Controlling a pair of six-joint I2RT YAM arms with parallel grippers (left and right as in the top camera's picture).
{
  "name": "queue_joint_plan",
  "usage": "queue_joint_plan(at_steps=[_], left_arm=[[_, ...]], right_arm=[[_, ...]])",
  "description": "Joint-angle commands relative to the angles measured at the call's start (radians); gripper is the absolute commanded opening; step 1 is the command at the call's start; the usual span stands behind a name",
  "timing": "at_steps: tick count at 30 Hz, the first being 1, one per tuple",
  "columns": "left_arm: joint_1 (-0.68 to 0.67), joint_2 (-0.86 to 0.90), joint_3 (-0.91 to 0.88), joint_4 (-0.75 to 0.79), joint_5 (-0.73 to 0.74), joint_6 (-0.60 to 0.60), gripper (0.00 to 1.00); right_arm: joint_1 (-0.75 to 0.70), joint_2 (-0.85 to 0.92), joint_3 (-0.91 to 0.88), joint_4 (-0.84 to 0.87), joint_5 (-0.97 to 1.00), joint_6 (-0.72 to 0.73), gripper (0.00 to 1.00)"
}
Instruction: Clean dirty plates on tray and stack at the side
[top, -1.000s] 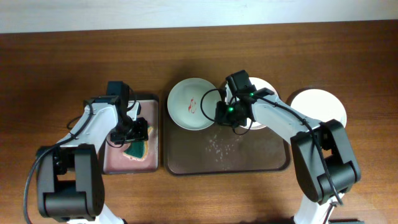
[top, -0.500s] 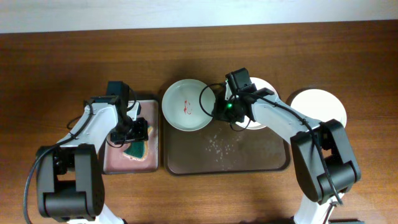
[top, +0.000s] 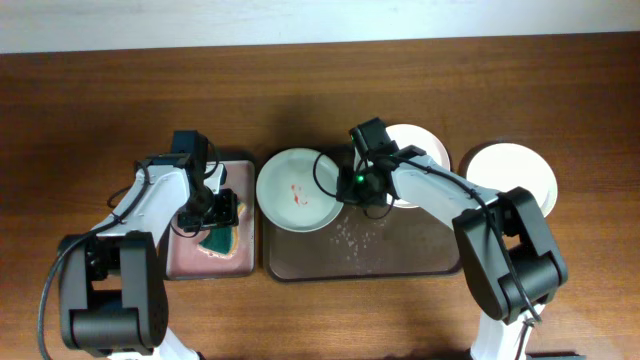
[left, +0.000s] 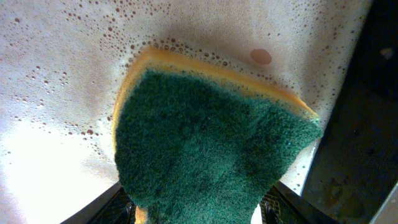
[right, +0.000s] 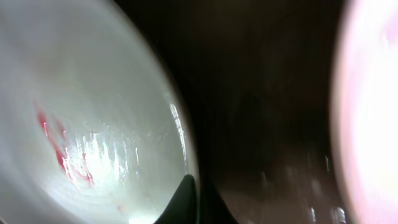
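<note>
The pale green plate with red smears lies over the left rim of the dark brown tray. My right gripper is shut on its right rim, which also shows in the right wrist view, pinched between the fingers. The pale pink plate sits at the tray's back right, partly hidden by my right arm. The whitish plate stands on the table, right of the tray. My left gripper is part open over a green and yellow sponge.
A small black tray with a soapy pinkish inside stands left of the brown tray, under the sponge. Foam specks lie on the brown tray's middle. Bare wooden table surrounds both trays.
My right gripper has drawn the green plate a little toward the tray's front and slightly left. The left arm and the sponge have not moved.
</note>
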Motion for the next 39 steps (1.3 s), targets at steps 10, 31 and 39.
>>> queue_joint_plan(at_steps=[10,31,39], left_arm=[[0.003,0.009,0.011,0.000,0.001,0.002,0.60],[0.003,0.009,-0.077,0.040,0.000,0.002,0.00],[0.034,0.009,0.070,0.040,0.111,0.034,0.00]], right_arm=[[0.008,-0.053,0.001,-0.342,0.051,-0.088,0.20],[0.010,-0.053,0.001,-0.245,0.150,-0.104,0.04],[0.010,-0.053,0.001,-0.260,0.150,-0.105,0.04]])
